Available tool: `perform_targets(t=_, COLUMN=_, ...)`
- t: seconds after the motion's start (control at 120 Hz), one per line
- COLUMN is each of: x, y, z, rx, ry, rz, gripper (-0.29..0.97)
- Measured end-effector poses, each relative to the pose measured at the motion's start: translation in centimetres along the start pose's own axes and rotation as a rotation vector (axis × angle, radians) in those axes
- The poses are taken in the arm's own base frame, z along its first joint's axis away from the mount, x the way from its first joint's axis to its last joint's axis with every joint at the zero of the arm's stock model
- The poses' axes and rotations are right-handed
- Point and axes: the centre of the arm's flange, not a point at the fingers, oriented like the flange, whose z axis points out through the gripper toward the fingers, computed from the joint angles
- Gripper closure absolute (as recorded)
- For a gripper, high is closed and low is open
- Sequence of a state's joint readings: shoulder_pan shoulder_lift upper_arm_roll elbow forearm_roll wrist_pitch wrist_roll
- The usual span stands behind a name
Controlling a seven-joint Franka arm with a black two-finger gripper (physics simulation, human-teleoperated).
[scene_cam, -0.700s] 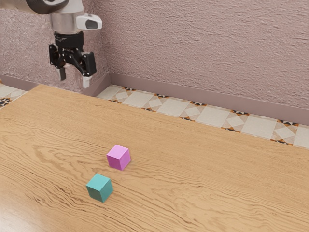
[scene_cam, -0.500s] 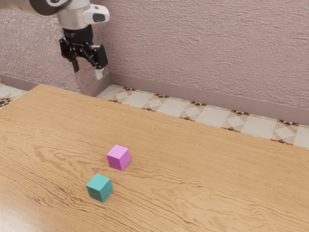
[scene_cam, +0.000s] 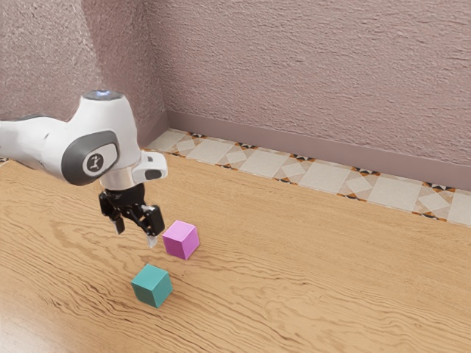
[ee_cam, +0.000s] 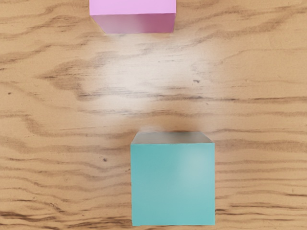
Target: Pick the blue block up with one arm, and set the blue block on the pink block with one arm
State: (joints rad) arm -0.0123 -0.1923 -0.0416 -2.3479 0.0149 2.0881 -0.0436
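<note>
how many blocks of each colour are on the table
blue block: 1
pink block: 1
total: 2

No legible text; unreadable white mark (scene_cam: 93,160) on arm (scene_cam: 40,143).

**Exterior view:** a raised side camera looks obliquely down across the table (scene_cam: 331,279) toward the wall (scene_cam: 309,66), from moderate range. **Wrist view:** the wrist-mounted camera faces straight down, close above the wood. Both views take in the blue block (scene_cam: 152,285), the pink block (scene_cam: 181,240) and the tabletop between them.
</note>
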Motion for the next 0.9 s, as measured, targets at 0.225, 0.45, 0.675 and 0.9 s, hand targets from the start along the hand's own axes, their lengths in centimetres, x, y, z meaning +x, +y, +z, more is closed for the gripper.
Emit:
perform_targets(t=0.225, x=0.4, y=0.1, z=3.5, rx=-0.013, ry=0.063, rz=-0.007, gripper=0.0)
perform_targets(t=0.45, x=-1.4, y=0.5, z=5.7, rx=-0.013, ry=0.079, rz=0.0, gripper=0.0)
perform_targets(t=0.675, x=-2.0, y=1.3, z=7.6, rx=-0.01, ry=0.068, rz=0.015, gripper=0.0)
perform_targets(t=0.9, x=-2.0, y=1.4, z=9.7, rx=-0.013, ry=0.056, rz=0.016, gripper=0.0)
